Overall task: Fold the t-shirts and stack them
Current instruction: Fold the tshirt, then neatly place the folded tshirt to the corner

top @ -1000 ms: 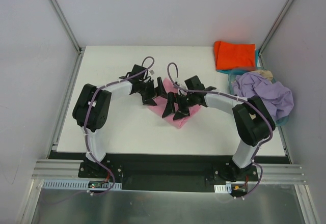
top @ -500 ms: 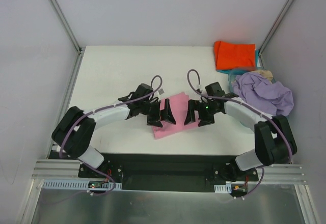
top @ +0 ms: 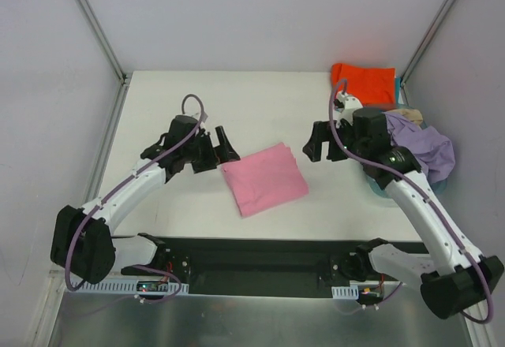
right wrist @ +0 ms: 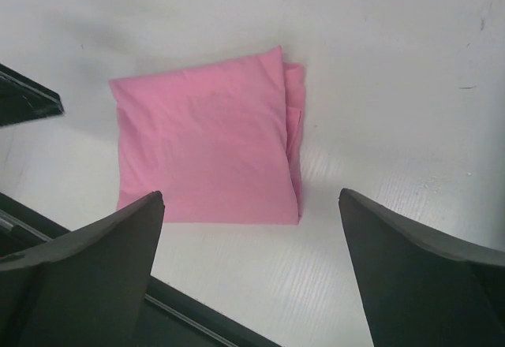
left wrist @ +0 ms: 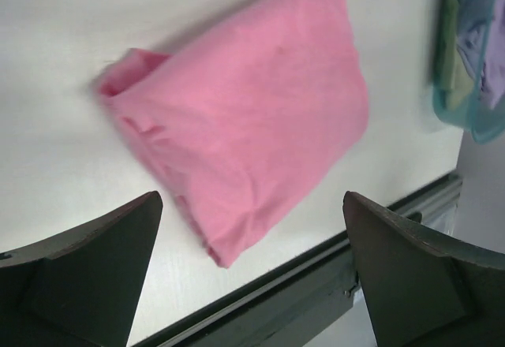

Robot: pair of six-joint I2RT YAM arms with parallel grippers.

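Top external: folded pink t-shirt [top: 264, 179] lay on counter [top: 189, 98], centre, toward near edge. Both grippers were wide open, empty. Left gripper [top: 220, 151] sat just beside its left corner, right gripper [top: 323, 148] farther off.

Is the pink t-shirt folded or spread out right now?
Folded: the pink t-shirt lies as a small flat rectangle, with stacked layers showing along one edge.

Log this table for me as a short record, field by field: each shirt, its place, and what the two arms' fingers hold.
Pink cloth t-shirt: folded rectangle, flat mid-table, untouched
Orange-red folded t-shirt: far right corner
Lavender crumpled t-shirt: heaped in light blue plastic basket
Left arm's fingers: open, empty, left of pink shirt
Right arm's fingers: open, empty, right of it
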